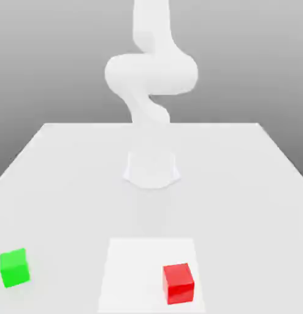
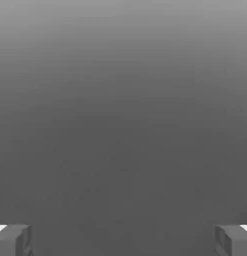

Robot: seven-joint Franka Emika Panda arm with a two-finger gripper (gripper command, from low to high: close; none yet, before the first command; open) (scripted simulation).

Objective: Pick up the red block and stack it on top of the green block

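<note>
The red block (image 1: 178, 283) sits on the white table near its front edge, toward the exterior view's right, on a brighter white patch (image 1: 151, 257). Near the front corner on the exterior view's left lies the green block (image 1: 14, 267), well apart from the red one. The white arm (image 1: 151, 76) rises from its base (image 1: 151, 168) at the table's middle and bends upward out of the picture. In the hand view my gripper (image 2: 123, 240) is open, its two grey fingertips (image 2: 14, 239) standing wide apart with nothing between them, against a plain grey backdrop.
The white table (image 1: 240, 184) stretches wide around the arm's base. Its back and side edges are the only limits in sight.
</note>
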